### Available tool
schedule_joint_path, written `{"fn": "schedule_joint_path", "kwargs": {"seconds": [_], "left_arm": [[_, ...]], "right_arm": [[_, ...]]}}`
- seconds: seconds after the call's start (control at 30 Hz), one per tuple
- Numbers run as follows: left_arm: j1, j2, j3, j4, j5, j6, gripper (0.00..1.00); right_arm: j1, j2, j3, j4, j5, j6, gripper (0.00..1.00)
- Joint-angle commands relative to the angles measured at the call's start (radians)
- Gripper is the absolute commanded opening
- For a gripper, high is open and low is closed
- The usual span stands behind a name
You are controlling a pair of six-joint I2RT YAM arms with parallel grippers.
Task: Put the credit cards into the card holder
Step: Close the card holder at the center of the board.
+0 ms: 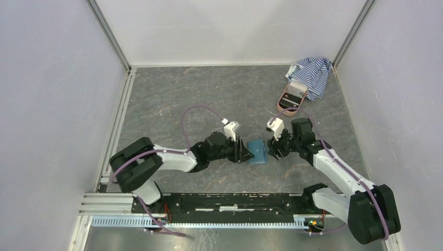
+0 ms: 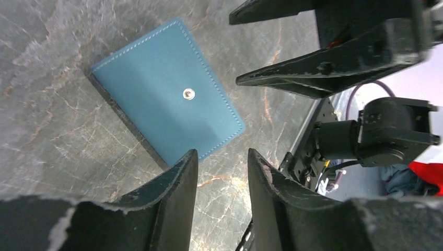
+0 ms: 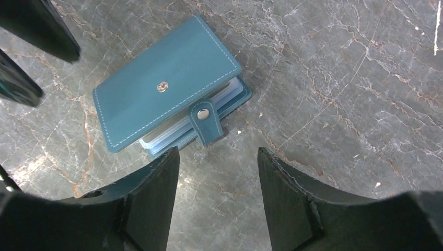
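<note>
First the left claw: spread a little, holding nothing, tips just beside the near corner of the wallet. Next the wallet itself, flat on the table between the two arms, cover down but strap unfastened, pale sleeves peeping out along the open edge. Then the right claw: spread wider, also empty, poised just off the strap side.

Probably the opening step.
- Pin the long side away from the strap with the left claw, pressing flat rather than pinching, to prevent skidding on the smooth table.
- Slip one right finger under the cover at the strap edge, above the sleeves and not among them.
- Lift slowly, swinging about the pinned side, and stop once laid back.
- Keep clear of the loose strap, likely to flop and catch.
- Expect a light, slippery thing, apt to spin if pushed at one corner only.

Counted, left to right:
- two claws, one wallet
- one strap bearing one snap, plus a matching stud on the cover
- one pink case at the back right
- one striped cloth touching it

Of cards, none in view on the table or in either claw. Impossible to tell whether any sit inside the sleeves.
</note>
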Motion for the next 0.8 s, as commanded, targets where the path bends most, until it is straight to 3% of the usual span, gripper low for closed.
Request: {"fn": "schedule_joint_path", "kwargs": {"seconds": [0.0, 0.27, 0.6, 0.77], "left_arm": [[-0.016, 0.107, 0.063, 0.081, 0.033, -0.059, 0.45], [-0.019, 0.216, 0.083, 0.078, 0.024, -0.091, 0.43], [-0.023, 0.228, 0.140, -0.100, -0.050, -0.064, 0.43], [-0.019, 0.229, 0.096, -0.005, -0.011, -0.105, 0.43]], "right_arm": [[0.023, 0.049, 0.031, 0.048, 0.038, -0.050, 0.63], [0.116, 0.075, 0.028, 0.074, 0.085, -0.085, 0.69], [0.134, 0.160, 0.065, 0.103, 0.141, -0.036, 0.60], [0.130, 0.158, 0.097, 0.095, 0.108, -0.025, 0.61]]}}
